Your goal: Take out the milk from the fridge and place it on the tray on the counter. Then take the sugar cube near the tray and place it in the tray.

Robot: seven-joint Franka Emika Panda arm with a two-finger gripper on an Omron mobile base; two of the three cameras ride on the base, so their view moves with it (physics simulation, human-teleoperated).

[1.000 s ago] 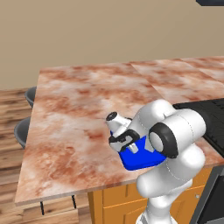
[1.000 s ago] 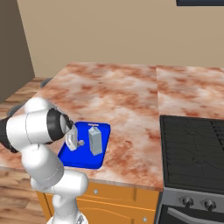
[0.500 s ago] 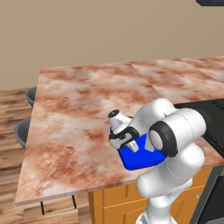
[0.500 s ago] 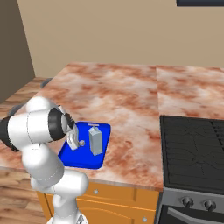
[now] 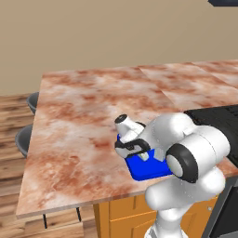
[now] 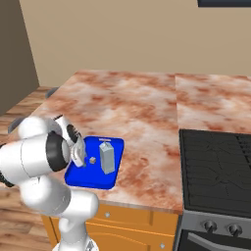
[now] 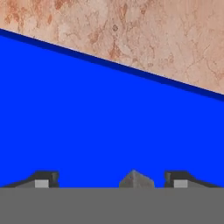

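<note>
The blue tray [image 6: 81, 177] lies on the marbled counter [image 6: 137, 103] near its front edge. The pale milk [image 6: 107, 157] carton stands upright on the tray. Just left of it the tiny sugar cube [image 6: 91, 160] rests on the tray floor. My gripper [image 6: 80, 155] hangs low over the tray's left part, beside the cube. In the hand view my gripper [image 7: 111, 180] is open, and the sugar cube [image 7: 136, 179] lies loose on the tray [image 7: 109, 122] between the two fingertips [image 7: 41, 180], touching neither. The arm covers much of the tray [image 5: 146, 169] in the left base view. The fridge is out of view.
A black stove top [image 6: 215, 166] adjoins the counter on the right, with knobs [image 6: 210, 226] on its front. Two dark stools [image 5: 28, 139] stand beyond the counter's left edge. Bare marbled counter [image 5: 83, 116] stretches behind and left of the tray.
The jaws have gone from shut to open, and the sugar cube now lies free on the tray. The arm's elbow has moved lower.
</note>
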